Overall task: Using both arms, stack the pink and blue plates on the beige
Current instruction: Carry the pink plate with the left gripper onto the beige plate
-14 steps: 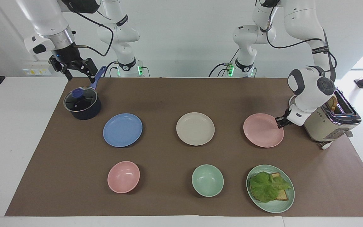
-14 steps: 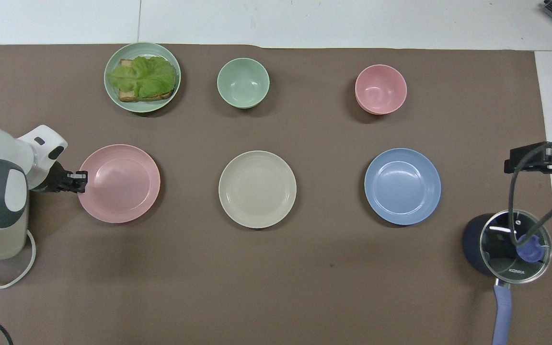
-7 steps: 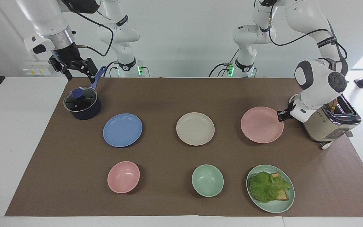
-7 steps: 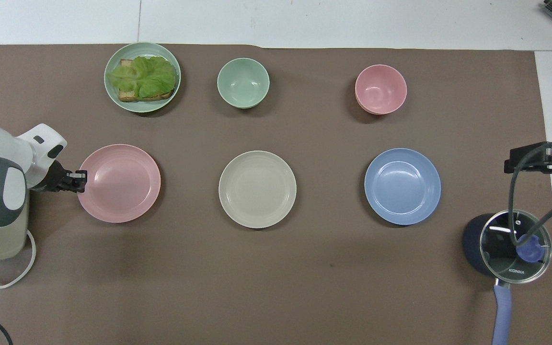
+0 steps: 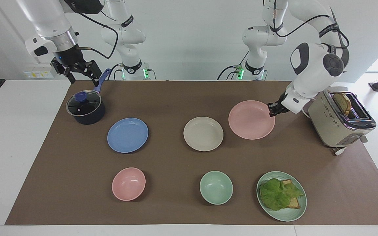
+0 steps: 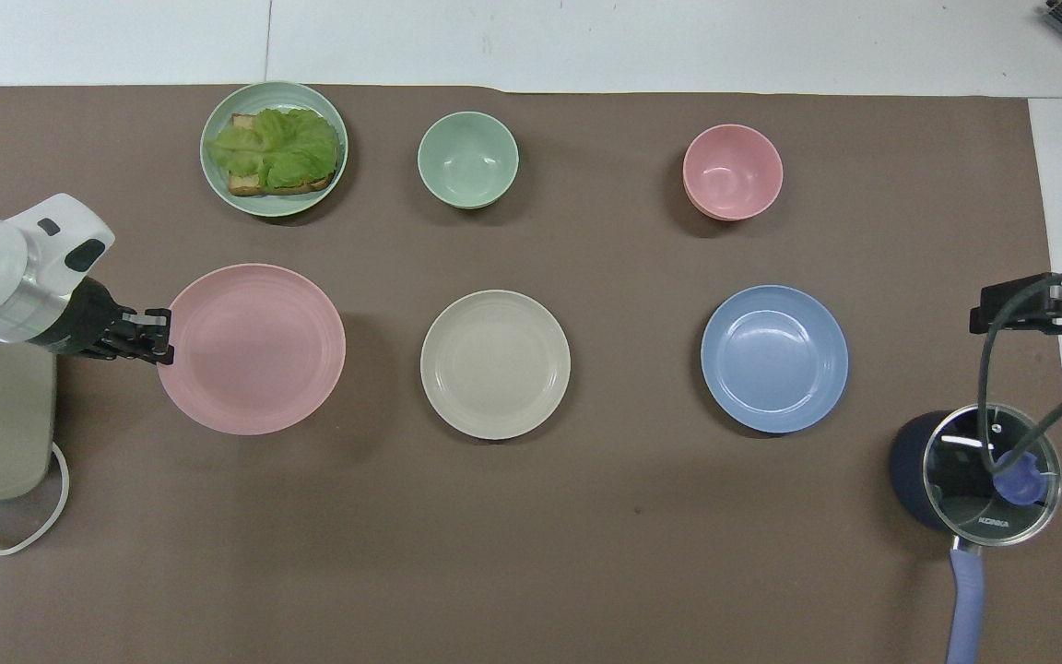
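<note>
Pink plate, facing view: clamped at its rim by the left gripper, it now hangs clear of the table beside the beige plate, whereas a second ago it lay flat next to the toaster. The lift is done; carrying it over the beige plate is the likely next step. The right gripper waits, jaws spread and empty, high beside the pot; the blue plate lies untouched.

Overhead view: the pink plate appears larger than before, consistent with its rise, the left gripper gripping its edge on the side away from the beige plate. The blue plate rests between that plate and the right gripper.
</note>
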